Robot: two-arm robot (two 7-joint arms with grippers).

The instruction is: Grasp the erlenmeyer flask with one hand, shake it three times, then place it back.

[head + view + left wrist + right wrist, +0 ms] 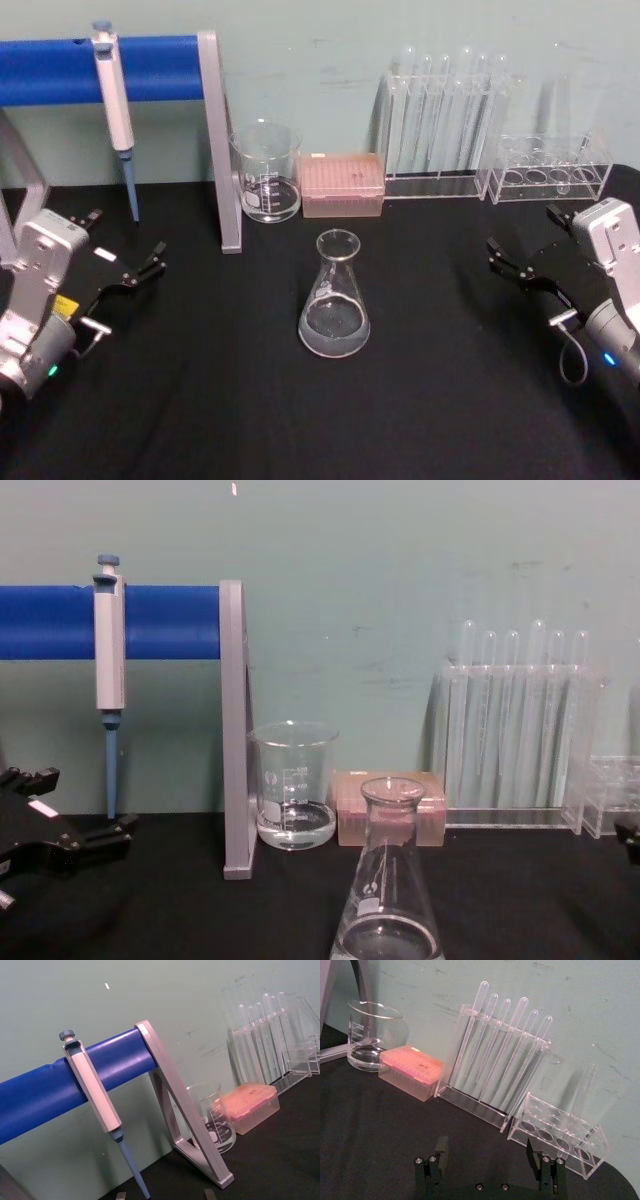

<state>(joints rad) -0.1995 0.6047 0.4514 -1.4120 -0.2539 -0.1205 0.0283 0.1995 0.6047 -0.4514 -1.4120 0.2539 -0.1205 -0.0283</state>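
The erlenmeyer flask (334, 310) is rendered clear, the cloth (200, 420) black. A pink box (343, 185) is seen at twelve o'clock.

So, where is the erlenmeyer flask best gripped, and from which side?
Grip the erlenmeyer flask at its narrow neck, just under the flared rim, coming in level from the side. It stands upright; the cone below widens, so jaws would likely slip there.

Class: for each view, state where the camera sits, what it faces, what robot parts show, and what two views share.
Head: high, looking down on the clear glass conical flask; left gripper and right gripper either side, jaws open.
Chest: low, facing the wall across the black table; left gripper at left.
Left wrist: faces the hanging grey pipette; own jaw tips.
Right wrist: faces clear test-tube racks; own jaws.
Both wrists share the cylindrical glass beaker.
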